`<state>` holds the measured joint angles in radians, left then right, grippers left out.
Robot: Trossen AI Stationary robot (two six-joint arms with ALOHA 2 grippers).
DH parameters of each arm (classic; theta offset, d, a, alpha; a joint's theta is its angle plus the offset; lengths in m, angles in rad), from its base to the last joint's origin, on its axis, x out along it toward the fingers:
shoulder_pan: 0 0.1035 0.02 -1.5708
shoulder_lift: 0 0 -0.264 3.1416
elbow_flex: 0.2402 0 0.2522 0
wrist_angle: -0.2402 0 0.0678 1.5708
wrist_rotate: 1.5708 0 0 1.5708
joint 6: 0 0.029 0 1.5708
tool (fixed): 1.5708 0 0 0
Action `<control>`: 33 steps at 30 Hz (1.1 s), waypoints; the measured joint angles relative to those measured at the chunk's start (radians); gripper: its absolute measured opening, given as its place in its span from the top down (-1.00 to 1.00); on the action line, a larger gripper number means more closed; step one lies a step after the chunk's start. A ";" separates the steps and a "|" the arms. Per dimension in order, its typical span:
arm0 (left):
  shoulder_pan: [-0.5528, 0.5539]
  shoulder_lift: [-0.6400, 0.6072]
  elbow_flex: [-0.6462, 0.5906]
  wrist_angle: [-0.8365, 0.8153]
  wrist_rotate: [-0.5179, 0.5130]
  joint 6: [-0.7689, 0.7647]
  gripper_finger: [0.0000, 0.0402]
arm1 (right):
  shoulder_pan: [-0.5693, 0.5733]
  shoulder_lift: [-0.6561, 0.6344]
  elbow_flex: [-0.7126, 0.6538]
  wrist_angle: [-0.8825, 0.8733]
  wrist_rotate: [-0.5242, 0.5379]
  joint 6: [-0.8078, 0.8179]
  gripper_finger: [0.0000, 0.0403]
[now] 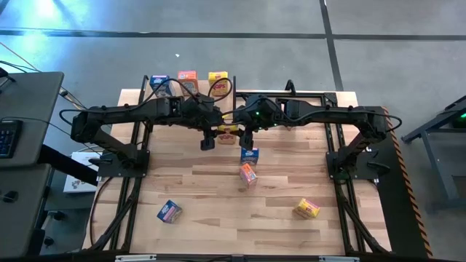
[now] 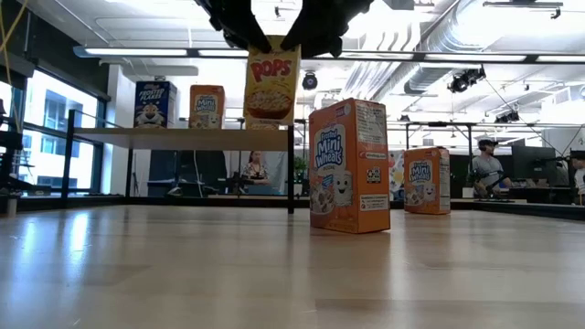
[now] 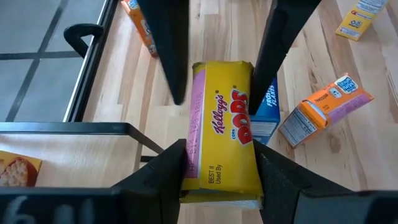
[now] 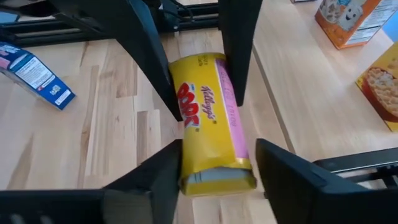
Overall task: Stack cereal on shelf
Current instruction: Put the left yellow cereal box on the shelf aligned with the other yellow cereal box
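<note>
Low view, near to far: an orange Mini-Wheats box [image 2: 348,166] stands on the tabletop; behind it, at twelve o'clock, the yellow Pops box [image 2: 271,87] hangs upright, long axis vertical, beside the shelf [image 2: 183,133]. Left gripper [image 3: 217,168] clamps it; right gripper [image 4: 217,163] straddles it, fingers apart with gaps.

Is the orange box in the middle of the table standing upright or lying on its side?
Upright. In the low view the orange box stands on its short end on the table, front print readable.
</note>
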<state>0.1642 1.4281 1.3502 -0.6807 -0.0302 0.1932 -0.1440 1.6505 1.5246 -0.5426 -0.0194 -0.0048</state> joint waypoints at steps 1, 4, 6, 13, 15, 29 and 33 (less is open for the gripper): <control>0.000 0.000 0.000 0.000 0.000 0.000 0.25 | 0.000 0.000 0.000 0.000 0.000 0.000 -0.04; 0.000 0.000 0.000 -0.002 0.000 0.000 0.25 | 0.000 0.000 0.000 0.000 0.000 -0.003 -0.20; 0.000 0.000 0.000 -0.008 0.000 0.001 0.26 | 0.000 -0.004 0.000 0.000 0.000 -0.003 -0.26; 0.023 0.000 0.000 -0.022 0.001 0.030 0.26 | 0.000 -0.060 0.000 0.000 -0.001 -0.004 -0.30; 0.039 0.000 0.000 -0.021 0.000 0.031 0.26 | 0.000 -0.082 0.000 -0.003 -0.003 -0.009 -0.30; 0.179 -0.046 -0.001 -0.026 -0.002 0.124 0.26 | 0.000 -0.190 -0.002 -0.135 -0.018 -0.088 -0.30; 0.236 -0.068 -0.001 -0.012 0.057 0.145 0.26 | 0.000 -0.194 -0.002 -0.140 -0.023 -0.091 -0.30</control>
<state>0.4001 1.3600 1.3495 -0.6932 0.0271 0.3385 -0.1438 1.4567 1.5223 -0.6828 -0.0419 -0.0954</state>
